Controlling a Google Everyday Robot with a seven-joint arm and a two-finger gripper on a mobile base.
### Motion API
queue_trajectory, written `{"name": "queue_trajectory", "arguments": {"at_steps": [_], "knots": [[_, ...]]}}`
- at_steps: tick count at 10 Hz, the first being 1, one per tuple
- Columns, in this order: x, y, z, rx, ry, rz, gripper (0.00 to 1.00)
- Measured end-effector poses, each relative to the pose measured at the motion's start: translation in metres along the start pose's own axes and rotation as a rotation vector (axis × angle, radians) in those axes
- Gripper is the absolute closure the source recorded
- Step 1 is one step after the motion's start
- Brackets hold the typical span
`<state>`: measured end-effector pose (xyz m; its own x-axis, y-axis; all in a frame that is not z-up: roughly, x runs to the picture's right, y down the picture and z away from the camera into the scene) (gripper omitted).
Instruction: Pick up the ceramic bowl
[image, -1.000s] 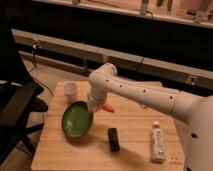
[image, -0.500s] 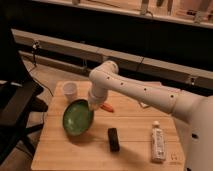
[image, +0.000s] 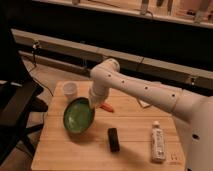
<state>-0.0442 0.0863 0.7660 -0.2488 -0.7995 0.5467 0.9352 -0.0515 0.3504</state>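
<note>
One ceramic bowl (image: 78, 116), green glazed inside, hangs tilted above the wooden table (image: 65, 150), its inside facing the camera and its right rim raised. One gripper (image: 93, 104) at the end of the white arm (image: 135, 89) is right at that raised rim, gripping it. One small white cup (image: 69, 90) stands just behind the bowl to the left. One orange object (image: 106, 107) lies just right of the bowl, beside the gripper. One black block (image: 113, 139) lies in front of the bowl to the right. One white tube (image: 158, 142) lies well right of the bowl. One dark chair (image: 15, 107) stands left of the table
</note>
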Motion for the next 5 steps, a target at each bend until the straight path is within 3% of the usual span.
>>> {"name": "queue_trajectory", "arguments": {"at_steps": [5], "knots": [[0.0043,0.0027,-0.0056,-0.001,0.012,-0.005,1.0]]}}
